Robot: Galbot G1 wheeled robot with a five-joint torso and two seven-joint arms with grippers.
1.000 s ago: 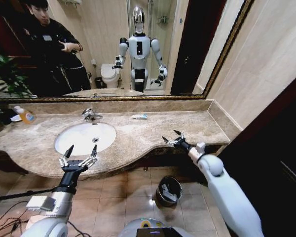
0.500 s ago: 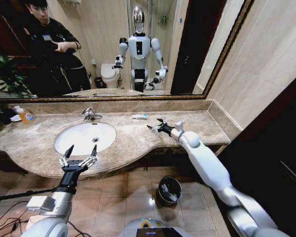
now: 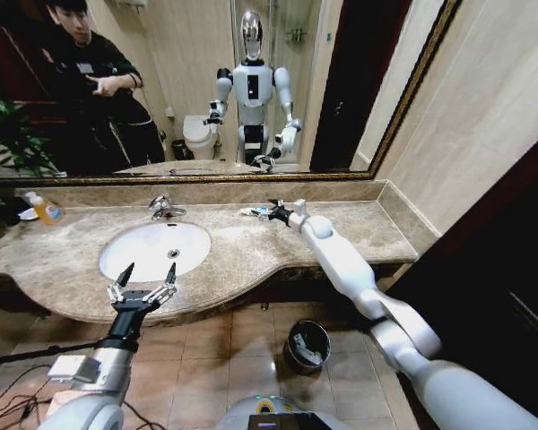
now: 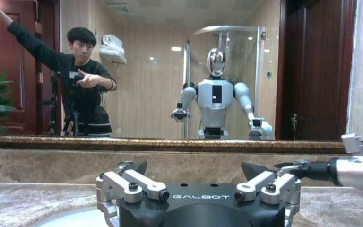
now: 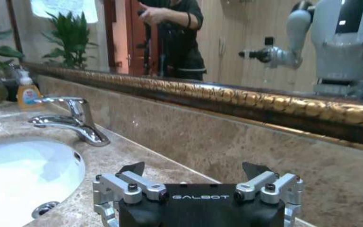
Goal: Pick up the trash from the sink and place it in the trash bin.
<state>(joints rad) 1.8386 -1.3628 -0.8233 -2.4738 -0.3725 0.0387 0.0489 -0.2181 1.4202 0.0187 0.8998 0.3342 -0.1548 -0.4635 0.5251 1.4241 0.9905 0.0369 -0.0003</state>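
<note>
Reaching farther than a moment ago, the right gripper [image 3: 267, 212] has gone across the counter [image 3: 359, 228] to the back wall, right at the small white-and-blue tube [image 3: 250, 212]; its jaws are apart; the left gripper [image 3: 145, 282] waits, jaws apart, by the front of the sink [image 3: 125, 255]; the trash bin [image 3: 307, 346] stands on the floor below.

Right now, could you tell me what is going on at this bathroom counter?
The right gripper is stretched out over the marble counter, open, right at a small white-and-blue tube lying near the back wall, not yet holding it. The left gripper hovers open at the front edge of the sink, holding nothing. The trash bin stands on the floor below the counter.
</note>
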